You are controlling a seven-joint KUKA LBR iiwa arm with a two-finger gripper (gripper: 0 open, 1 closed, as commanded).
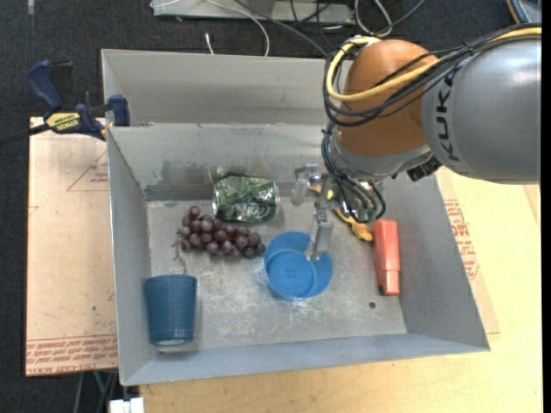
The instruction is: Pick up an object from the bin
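- Gripper (319, 243): low inside the bin (129, 231), with its tip at the upper right rim of a blue round dish (293, 278); contact with the rim looks likely but cannot be confirmed
- Pincer state: cannot be told from this view, so spread or pressed together is left undetermined
- Candidate object: the blue round dish, shallow, lying flat on the bin floor near the middle, just right of a bunch of dark purple grapes (219, 233) and below a crumpled green packet (245, 198)
- Other contents: a blue ribbed cup (171, 310) stands upright by the near left corner, well apart from the gripper; an orange-red stick-shaped thing (387, 256) lies along the right side, near the gripper but apart from it
- Step in hand (judgement): approach to the dish rim, before the grasp; nothing is seen held
- Next move (judgement): the rim must sit inside the pincer, one side within the dish and one outside, followed by closure and a straight lift
- Risk (judgement): a thin, flat rim offers little purchase, so the dish may slip or tip; the grapes lie just beside its left edge and could be nudged
- Writing: the dark letters "KUK" read on the grey arm (499, 110); the print on the green packet is not legible
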